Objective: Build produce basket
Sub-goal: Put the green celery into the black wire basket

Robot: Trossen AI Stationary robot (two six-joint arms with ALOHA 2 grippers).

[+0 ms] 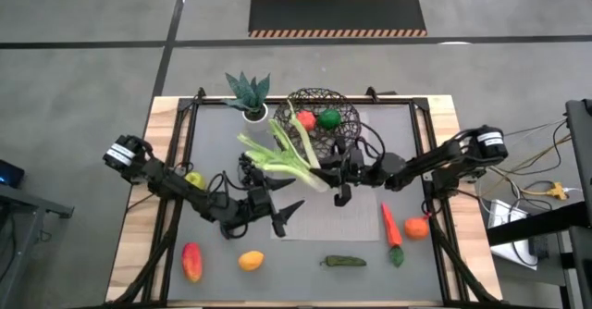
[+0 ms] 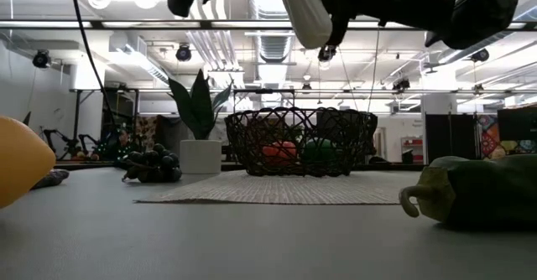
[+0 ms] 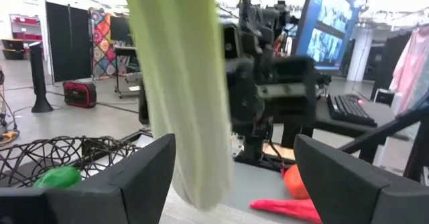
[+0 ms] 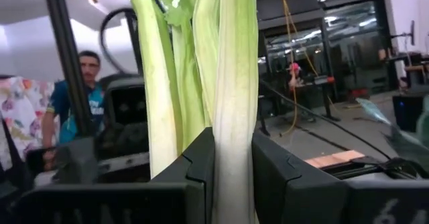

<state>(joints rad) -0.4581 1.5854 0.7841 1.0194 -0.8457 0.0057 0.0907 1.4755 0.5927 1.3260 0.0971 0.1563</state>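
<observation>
The dark wire basket (image 1: 319,119) stands at the table's far middle on a grey mat, with a red and a green fruit inside; it also shows in the low view (image 2: 302,142). My right gripper (image 1: 333,176) is shut on the long green-white leek (image 1: 282,156), held in the air just near of the basket. My left gripper (image 1: 285,215) is open and empty, near and left of the leek's white end (image 1: 318,182). In the left wrist view the leek (image 3: 181,83) hangs beyond the open fingers (image 3: 144,177). My right gripper pinches the leek's pale stalk (image 4: 234,117) between its two fingers (image 4: 201,163), toward its white end. The fingers come level from the table's right side and lie across the stalk. The leek is lifted clear of the table (image 2: 306,16), leaves pointing far-left.
A white pot with a spiky plant (image 1: 250,96) stands left of the basket. Dark grapes (image 2: 151,164) lie near it. Carrot (image 1: 390,224) and orange (image 1: 416,227) lie at the right; green pepper (image 1: 344,262), orange fruit (image 1: 251,260) and red fruit (image 1: 191,261) lie along the near edge.
</observation>
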